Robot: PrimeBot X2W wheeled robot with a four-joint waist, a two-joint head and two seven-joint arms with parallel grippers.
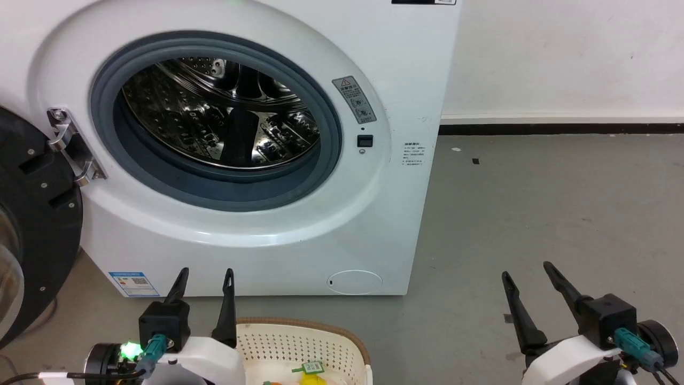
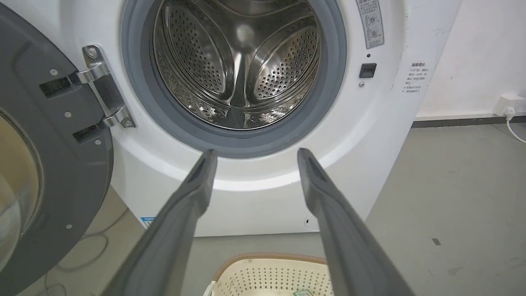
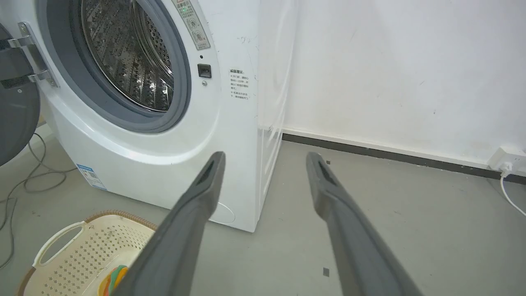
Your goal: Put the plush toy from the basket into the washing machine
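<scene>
Your left gripper [image 1: 207, 271] hung by the basket's [image 1: 320, 324] left rim and your right gripper [image 1: 526, 269] over the floor [image 1: 534, 203] well to the right, both with fingers spread wide and empty. The plush toy [image 1: 310, 374] lay in the basket, in front of the open washing machine [image 1: 374, 214].

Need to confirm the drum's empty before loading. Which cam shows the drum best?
Left wrist view: looks straight into the drum, back wall and ribs visible. Head view sees it from above; right wrist view, at a steep slant.
</scene>
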